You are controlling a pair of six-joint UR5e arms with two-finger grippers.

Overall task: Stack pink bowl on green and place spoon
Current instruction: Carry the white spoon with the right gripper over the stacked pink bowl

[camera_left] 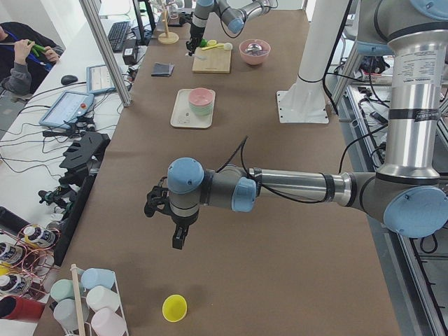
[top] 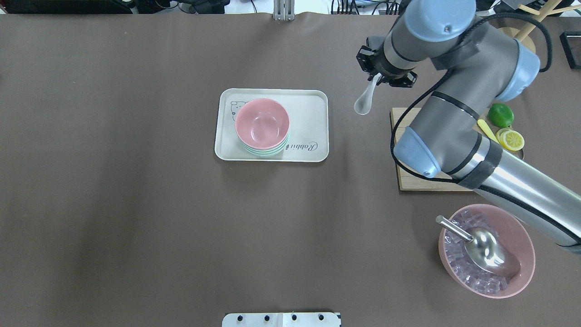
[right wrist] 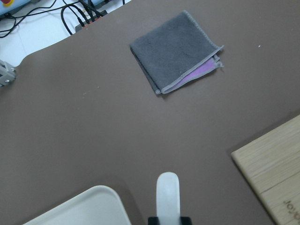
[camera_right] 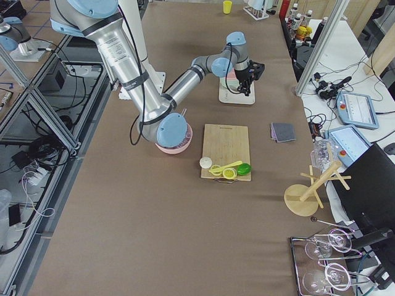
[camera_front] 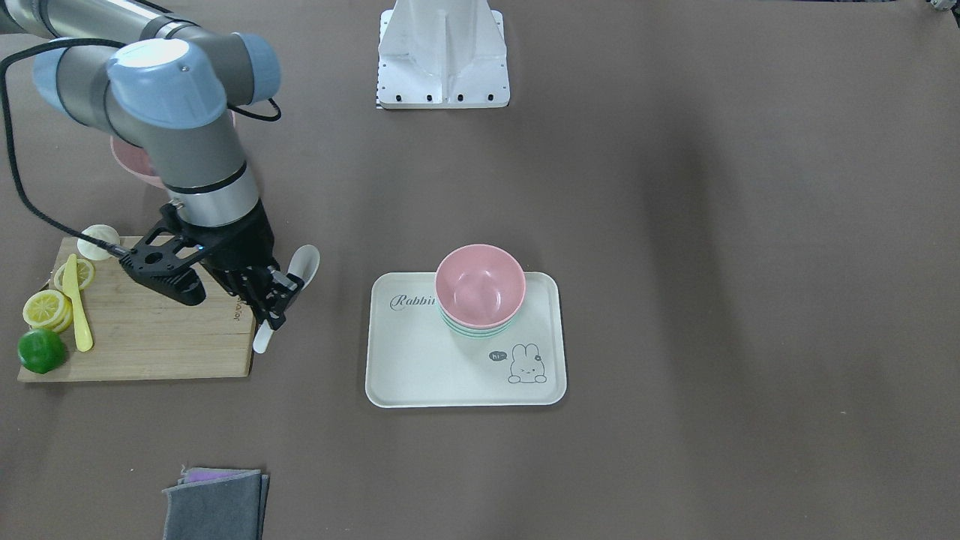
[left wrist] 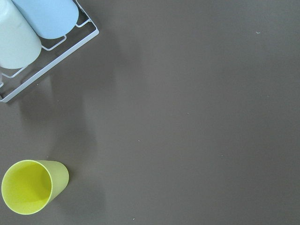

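The pink bowl (camera_front: 480,289) sits nested on the green bowl (camera_front: 472,328) on the cream rabbit tray (camera_front: 420,367); the stack also shows in the overhead view (top: 262,123). My right gripper (camera_front: 274,296) is shut on the handle of the white spoon (camera_front: 304,264) and holds it above the table between the cutting board and the tray. The overhead view shows the gripper (top: 380,77) with the spoon (top: 364,103) hanging to the right of the tray (top: 308,100). The right wrist view shows the spoon (right wrist: 168,192) beside a tray corner (right wrist: 89,206). My left gripper (camera_left: 179,240) hovers far off; I cannot tell its state.
A wooden cutting board (camera_front: 150,337) holds lemon slices (camera_front: 46,307), a lime (camera_front: 41,350) and a yellow knife (camera_front: 77,307). A large pink bowl of ice with a metal scoop (top: 488,254) stands near the right arm. A grey cloth (camera_front: 214,506) lies nearby. A yellow cup (left wrist: 30,185) sits below the left wrist.
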